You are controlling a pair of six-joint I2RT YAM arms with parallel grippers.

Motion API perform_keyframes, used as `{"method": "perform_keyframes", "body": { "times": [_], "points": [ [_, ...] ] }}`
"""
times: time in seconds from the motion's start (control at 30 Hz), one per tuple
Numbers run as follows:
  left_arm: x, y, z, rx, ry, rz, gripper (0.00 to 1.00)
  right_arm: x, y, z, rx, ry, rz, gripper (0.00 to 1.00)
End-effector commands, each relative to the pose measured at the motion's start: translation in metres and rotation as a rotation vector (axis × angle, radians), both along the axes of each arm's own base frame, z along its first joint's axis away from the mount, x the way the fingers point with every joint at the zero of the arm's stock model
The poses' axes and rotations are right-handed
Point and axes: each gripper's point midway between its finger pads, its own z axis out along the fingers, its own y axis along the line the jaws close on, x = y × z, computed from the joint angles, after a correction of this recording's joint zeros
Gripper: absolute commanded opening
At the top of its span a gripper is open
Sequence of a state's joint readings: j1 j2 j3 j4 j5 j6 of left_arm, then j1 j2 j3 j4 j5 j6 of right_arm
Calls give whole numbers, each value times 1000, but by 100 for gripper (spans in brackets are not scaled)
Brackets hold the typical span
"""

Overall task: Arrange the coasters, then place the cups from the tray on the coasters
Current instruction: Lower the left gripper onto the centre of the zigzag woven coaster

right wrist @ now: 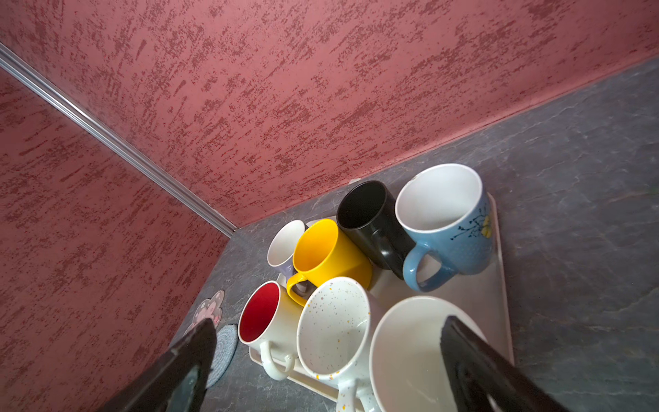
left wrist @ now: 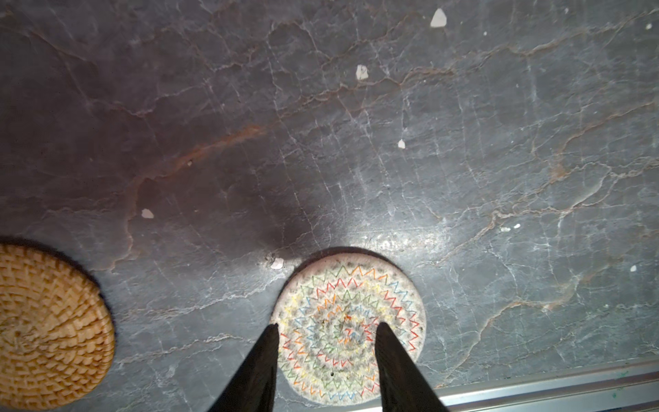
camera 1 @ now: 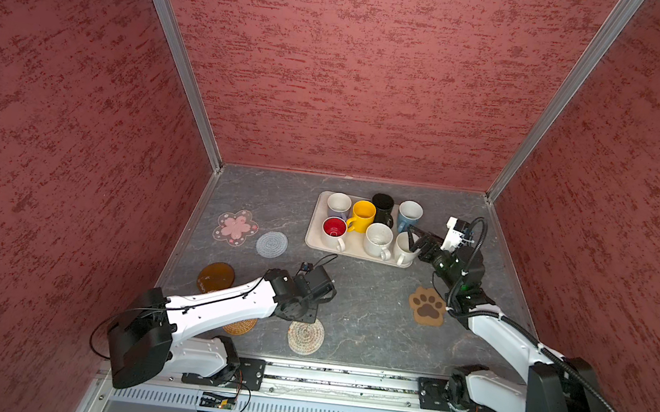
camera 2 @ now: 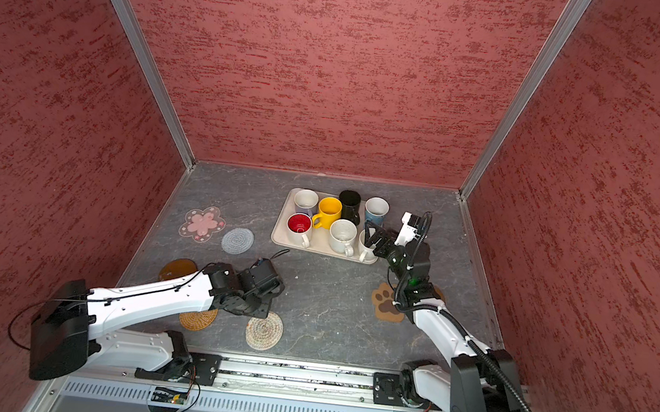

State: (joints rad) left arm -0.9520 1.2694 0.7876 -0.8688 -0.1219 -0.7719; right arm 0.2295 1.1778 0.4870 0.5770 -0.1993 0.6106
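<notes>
Closest to the lens in the left wrist view, the left gripper hung over the beige woven coaster. Its black fingers stood a moderate gap apart with nothing pinched between them. One tip sat at the coaster's edge and the other over its stitched rings; whether they touched it could not be told. That coaster lay flat on the grey tabletop by the front rail, and the orange-tan woven coaster lay near it.

The right gripper was spread wide at the near right corner of the tray. One finger hung over the mouth of the plain white mug, the other out beyond the speckled mug. All seven mugs stood upright on the tray. The paw coaster lay beside the right arm, apart from the tray.
</notes>
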Motion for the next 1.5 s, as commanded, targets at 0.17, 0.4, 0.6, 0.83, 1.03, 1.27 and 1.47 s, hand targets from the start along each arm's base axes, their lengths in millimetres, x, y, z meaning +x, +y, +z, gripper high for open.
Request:
{"method": "perform_keyframes", "body": {
  "times": [0.17, 0.4, 0.6, 0.83, 1.03, 1.27, 1.47],
  "points": [
    [-8, -11, -16, -27, 47, -31, 42, -4, -6, 9, 35, -38, -37, 99],
    [-12, -17, -28, -35, 69, -46, 37, -3, -6, 7, 40, -35, -40, 99],
    [-22, -19, -35, -14, 89, -66, 31, -2, -7, 2, 45, -30, -47, 99],
    [-37, -18, -38, -3, 108, -64, 31, -1, -4, 0, 55, -22, -33, 99],
    [-39, -24, -46, 7, 121, -76, 31, -2, -4, 3, 57, -27, -32, 99],
    [-29, -47, -52, -24, 111, -105, 31, -6, -7, 9, 49, -40, -44, 99],
    [-16, -75, -57, -71, 104, -133, 31, -10, -10, 15, 44, -52, -51, 99]
  ]
}}
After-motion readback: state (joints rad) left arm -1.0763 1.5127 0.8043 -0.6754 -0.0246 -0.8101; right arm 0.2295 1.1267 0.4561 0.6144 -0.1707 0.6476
